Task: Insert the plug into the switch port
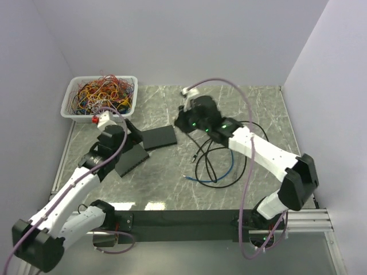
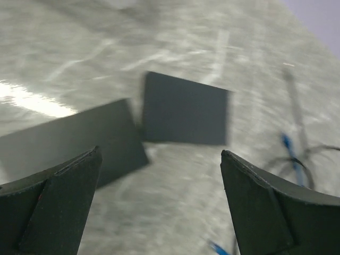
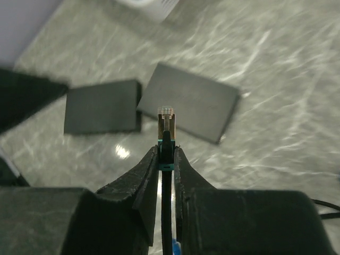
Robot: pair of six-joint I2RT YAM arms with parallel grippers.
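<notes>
Midway through the approach, your right pincer (image 3: pixel 166 153) pinches the plug (image 3: pixel 167 114) above the tabletop (image 3: pixel 276 64), short of two dark boxes (image 3: pixel 188 101), left pincer (image 2: pixel 159 167) spread wide; next, square it to a port, none in view.

we see a grey-green table (image 1: pixel 269 109) marbled with white veins. the right-hand box (image 1: pixel 159 137) and the left-hand box (image 1: pixel 135 160) are both plain charcoal. the plug (image 3: pixel 167 112) is clear with a coppery glint, and its boot is teal. a blue cable (image 1: pixel 209 181) lies among black cable loops (image 1: pixel 196 163). the basket (image 1: pixel 67 97) is white, its tangle of wires (image 1: pixel 103 94) red, orange, yellow and blue. the left arm (image 1: pixel 63 200) and right arm (image 1: pixel 264 152) are white with black joints, and a lilac hose (image 1: pixel 218 79) arcs over the right one.
</notes>
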